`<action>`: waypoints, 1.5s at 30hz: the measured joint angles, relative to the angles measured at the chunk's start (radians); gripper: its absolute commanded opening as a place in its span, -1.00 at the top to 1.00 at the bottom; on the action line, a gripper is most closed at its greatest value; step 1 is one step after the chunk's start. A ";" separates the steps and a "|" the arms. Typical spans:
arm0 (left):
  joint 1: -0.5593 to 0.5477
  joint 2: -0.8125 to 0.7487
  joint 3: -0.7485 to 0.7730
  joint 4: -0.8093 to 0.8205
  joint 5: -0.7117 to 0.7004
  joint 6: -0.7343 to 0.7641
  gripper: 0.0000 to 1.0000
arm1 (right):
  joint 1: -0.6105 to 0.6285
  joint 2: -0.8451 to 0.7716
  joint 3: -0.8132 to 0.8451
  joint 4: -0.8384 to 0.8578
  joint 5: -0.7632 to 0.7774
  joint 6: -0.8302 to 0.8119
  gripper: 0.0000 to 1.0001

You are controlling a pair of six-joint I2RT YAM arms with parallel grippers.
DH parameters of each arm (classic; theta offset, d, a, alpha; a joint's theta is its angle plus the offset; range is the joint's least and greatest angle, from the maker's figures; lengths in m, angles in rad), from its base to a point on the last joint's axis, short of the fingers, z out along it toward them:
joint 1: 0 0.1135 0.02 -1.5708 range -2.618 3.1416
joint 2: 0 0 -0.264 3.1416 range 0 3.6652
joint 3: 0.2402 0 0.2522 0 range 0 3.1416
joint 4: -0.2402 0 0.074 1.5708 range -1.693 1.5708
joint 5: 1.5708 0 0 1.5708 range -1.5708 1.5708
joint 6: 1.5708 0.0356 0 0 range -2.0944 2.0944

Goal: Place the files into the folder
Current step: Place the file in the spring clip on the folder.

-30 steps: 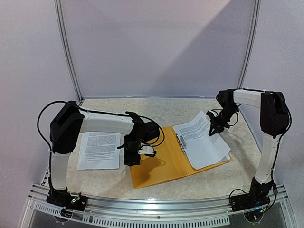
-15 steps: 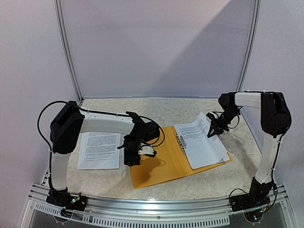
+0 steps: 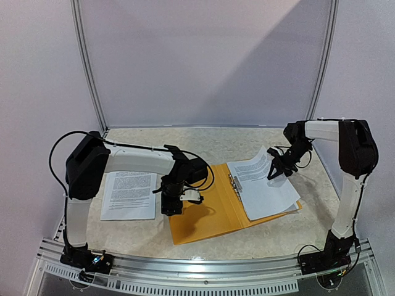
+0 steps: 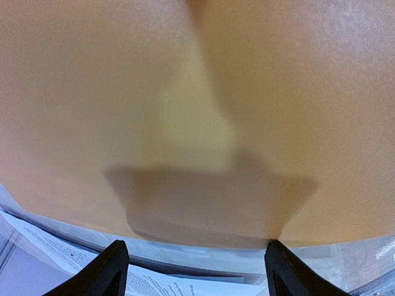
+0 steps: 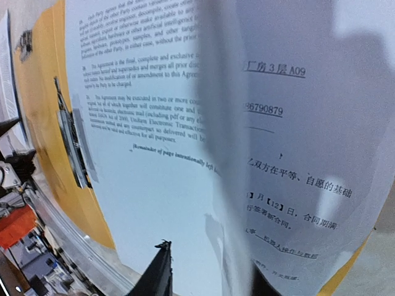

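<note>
One orange folder (image 3: 207,217), at least two sheets (image 3: 262,188) on it, one sheet (image 3: 128,195) apart.

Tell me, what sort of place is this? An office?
Probably a robot test booth, not an office: two arms bolted to a metal rail at the edge of the table, plain white walls closing it in, with a folder and sheets laid out.

Overhead view high and rearward, both wrist views close, all sharing folder (image 3: 207,219)
</note>
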 measured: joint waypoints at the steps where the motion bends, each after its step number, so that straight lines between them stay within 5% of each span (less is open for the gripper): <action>1: 0.000 0.000 0.001 -0.001 0.000 0.000 -0.57 | 0.000 0.000 0.000 -0.003 0.003 0.004 0.05; 10: -0.002 0.002 0.002 -0.005 0.001 0.000 -0.57 | 0.000 0.000 0.053 -0.059 0.143 0.001 -0.97; 23: -0.005 0.005 0.003 -0.021 0.007 0.001 -0.57 | 0.000 0.055 0.225 -0.106 0.415 0.045 -0.90; 30: -0.006 0.006 0.005 -0.024 0.007 0.001 -0.57 | 0.000 0.127 0.228 -0.044 0.409 0.072 -0.53; 45: -0.008 0.007 0.005 -0.027 0.006 0.003 -0.57 | -0.004 0.146 0.190 0.041 0.325 0.120 -0.47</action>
